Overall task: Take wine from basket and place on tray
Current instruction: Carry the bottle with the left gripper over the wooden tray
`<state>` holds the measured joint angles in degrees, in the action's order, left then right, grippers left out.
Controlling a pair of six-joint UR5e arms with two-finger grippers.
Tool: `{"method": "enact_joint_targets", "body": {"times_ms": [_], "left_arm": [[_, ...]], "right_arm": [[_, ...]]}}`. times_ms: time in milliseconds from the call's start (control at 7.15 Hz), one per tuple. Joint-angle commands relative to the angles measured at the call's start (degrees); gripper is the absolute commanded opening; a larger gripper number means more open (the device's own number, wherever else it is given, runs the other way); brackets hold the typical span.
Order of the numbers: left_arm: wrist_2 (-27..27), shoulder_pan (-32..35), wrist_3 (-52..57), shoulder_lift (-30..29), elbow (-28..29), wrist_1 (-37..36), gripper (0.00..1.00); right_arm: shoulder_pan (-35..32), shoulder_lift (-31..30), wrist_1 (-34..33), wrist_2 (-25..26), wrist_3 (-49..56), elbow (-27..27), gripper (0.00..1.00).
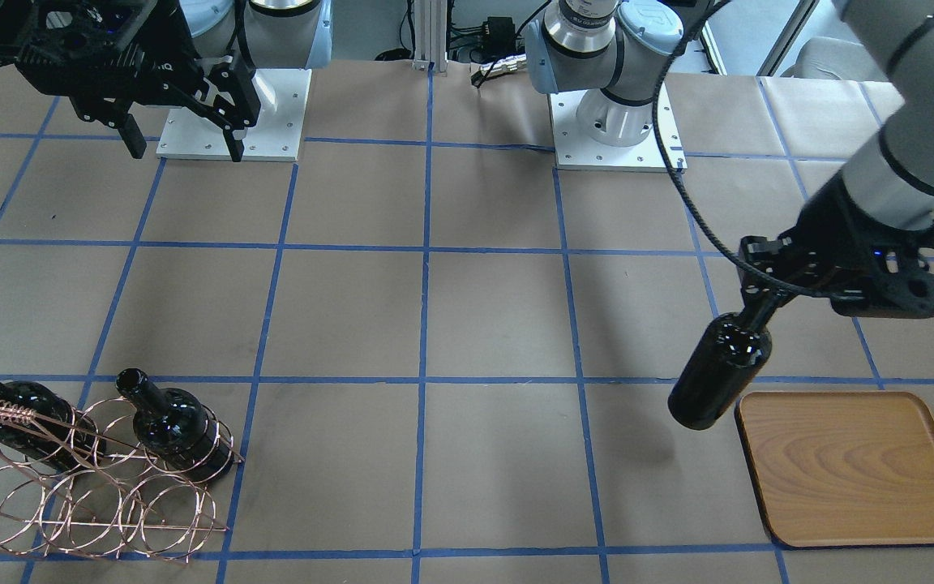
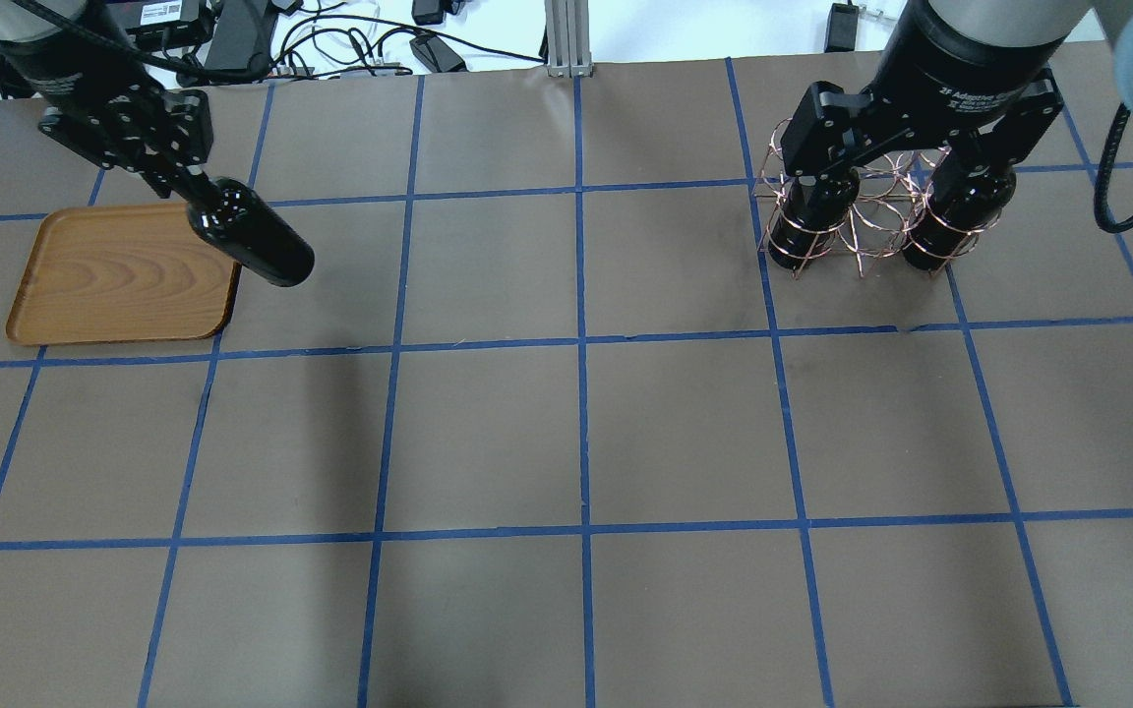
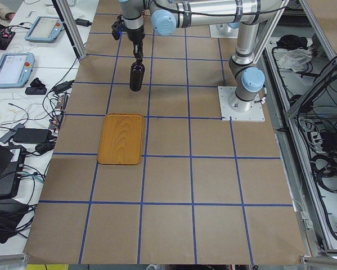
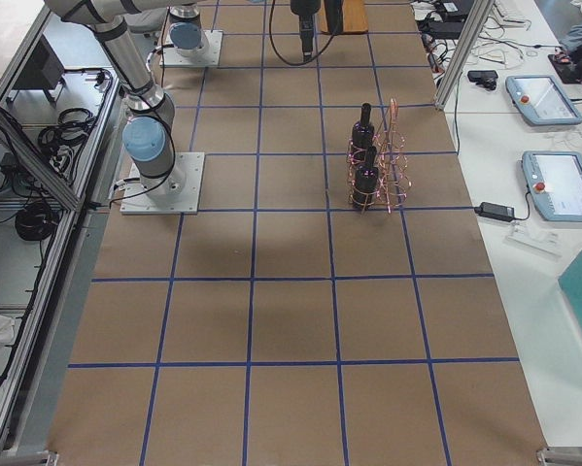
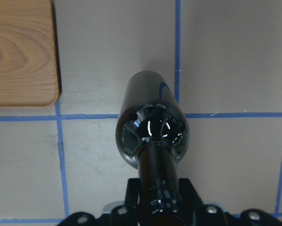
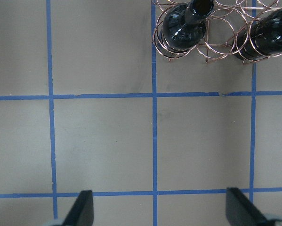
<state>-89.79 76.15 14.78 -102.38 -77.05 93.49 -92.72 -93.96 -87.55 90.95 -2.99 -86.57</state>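
My left gripper (image 1: 763,304) is shut on the neck of a glossy black wine bottle (image 1: 718,373) and holds it in the air, base down. The bottle (image 2: 257,236) hangs just beside the wooden tray (image 2: 124,275), not over it; the left wrist view shows the bottle (image 5: 152,122) off the tray's corner (image 5: 18,52). The copper wire basket (image 1: 94,495) stands across the table with two more bottles (image 1: 175,426) (image 1: 21,410) in it. My right gripper (image 1: 185,138) is open and empty, high above the table near the basket (image 6: 211,42).
The table is brown paper with a blue tape grid. Both arm bases (image 1: 617,122) (image 1: 232,122) stand on white plates at the robot's edge. Cables and operator consoles (image 3: 10,67) lie off the table's far side.
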Motion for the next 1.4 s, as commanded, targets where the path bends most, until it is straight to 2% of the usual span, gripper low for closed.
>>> {"method": "enact_joint_targets", "body": {"times_ms": [0, 420, 839, 1259], "left_arm": [[-0.6, -7.7, 8.3, -4.4, 4.0, 0.1, 0.0], [-0.8, -13.3, 12.4, -9.5, 8.7, -0.8, 0.0], [-1.0, -17.5, 16.3, -12.8, 9.0, -2.6, 0.0], [-2.8, -17.6, 16.9, -15.2, 10.0, -5.8, 0.0]], "right_arm": [[0.0, 0.0, 0.0, 0.1, 0.0, 0.0, 1.0], [0.0, 0.0, 0.0, -0.1, 0.0, 0.0, 1.0], [0.0, 0.0, -0.1, -0.3, -0.2, 0.0, 1.0], [0.0, 0.0, -0.1, -0.3, -0.3, 0.0, 1.0]]}}
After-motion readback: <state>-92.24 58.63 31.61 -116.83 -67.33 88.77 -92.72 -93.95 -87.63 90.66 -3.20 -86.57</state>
